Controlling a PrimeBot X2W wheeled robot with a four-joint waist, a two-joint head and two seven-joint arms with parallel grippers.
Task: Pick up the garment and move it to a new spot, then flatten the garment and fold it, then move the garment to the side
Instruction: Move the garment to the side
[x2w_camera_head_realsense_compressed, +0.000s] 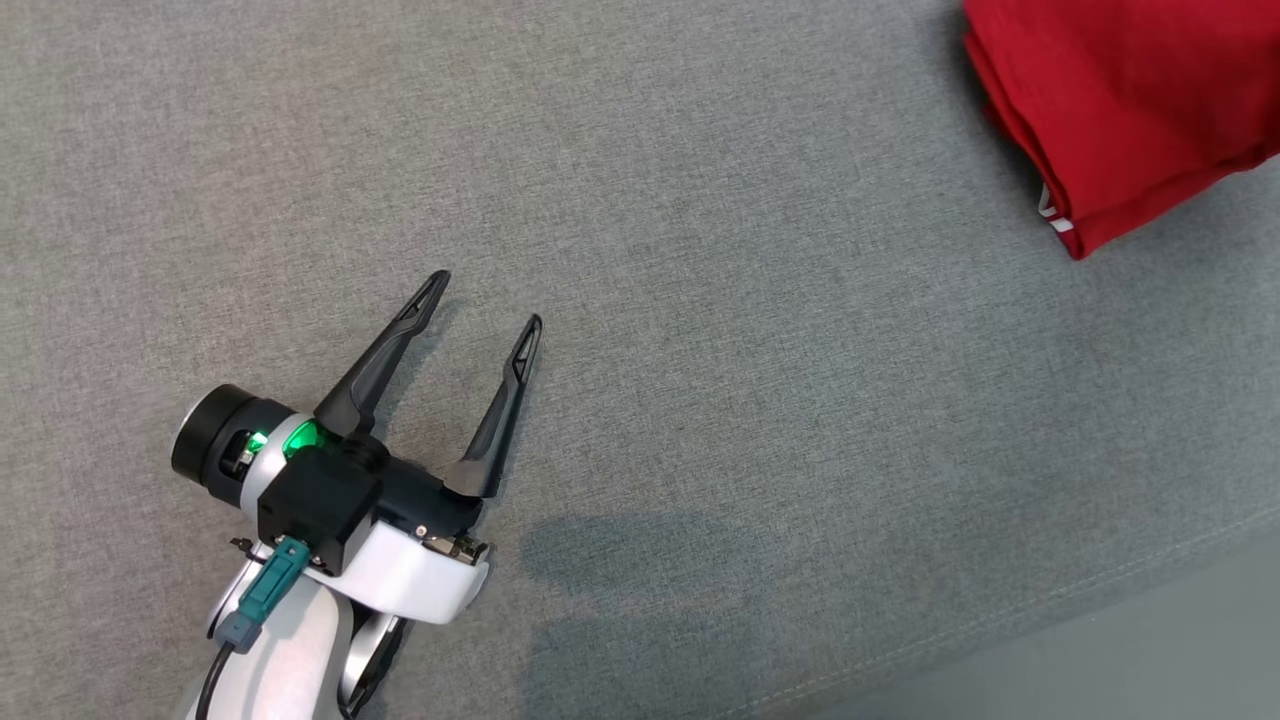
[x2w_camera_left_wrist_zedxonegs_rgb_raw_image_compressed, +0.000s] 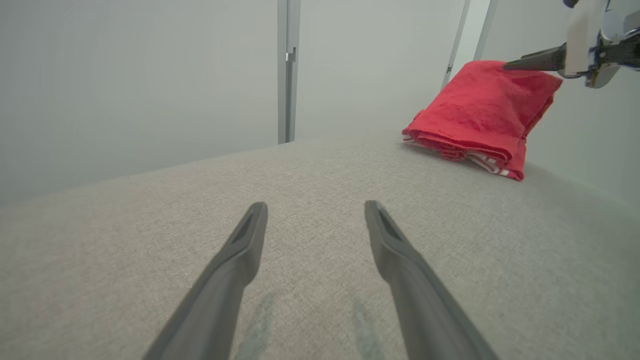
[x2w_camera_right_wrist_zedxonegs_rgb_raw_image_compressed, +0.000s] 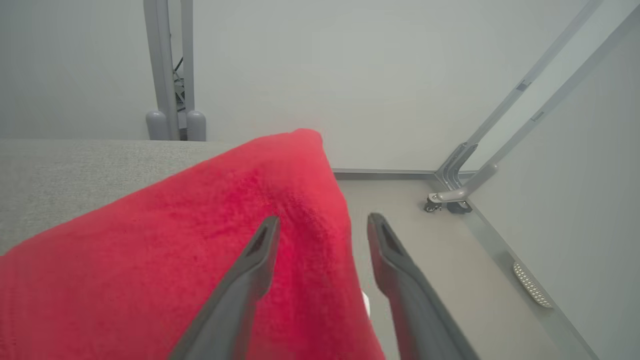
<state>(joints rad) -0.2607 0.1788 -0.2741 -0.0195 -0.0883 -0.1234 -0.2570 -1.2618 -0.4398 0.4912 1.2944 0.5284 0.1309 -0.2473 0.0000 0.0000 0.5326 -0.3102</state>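
Note:
The garment (x2w_camera_head_realsense_compressed: 1130, 100) is red and lies folded into a thick bundle at the far right of the grey cloth surface (x2w_camera_head_realsense_compressed: 700, 300). My left gripper (x2w_camera_head_realsense_compressed: 488, 298) rests low over the surface at the lower left, open and empty, far from the garment. In the left wrist view, the garment (x2w_camera_left_wrist_zedxonegs_rgb_raw_image_compressed: 480, 115) sits ahead to the right of the left gripper (x2w_camera_left_wrist_zedxonegs_rgb_raw_image_compressed: 315, 204), with a white-striped edge showing at its bottom. In the right wrist view, my right gripper (x2w_camera_right_wrist_zedxonegs_rgb_raw_image_compressed: 324, 217) hovers open above the garment (x2w_camera_right_wrist_zedxonegs_rgb_raw_image_compressed: 175, 250), its two fingers straddling the right edge without pinching cloth.
The cloth surface ends in a seamed front edge (x2w_camera_head_realsense_compressed: 1000, 620), with floor (x2w_camera_head_realsense_compressed: 1150, 660) beyond. Grey metal frame posts (x2w_camera_left_wrist_zedxonegs_rgb_raw_image_compressed: 288, 70) stand behind the surface. A slanted frame leg on a caster (x2w_camera_right_wrist_zedxonegs_rgb_raw_image_compressed: 445, 200) stands on the floor past the garment.

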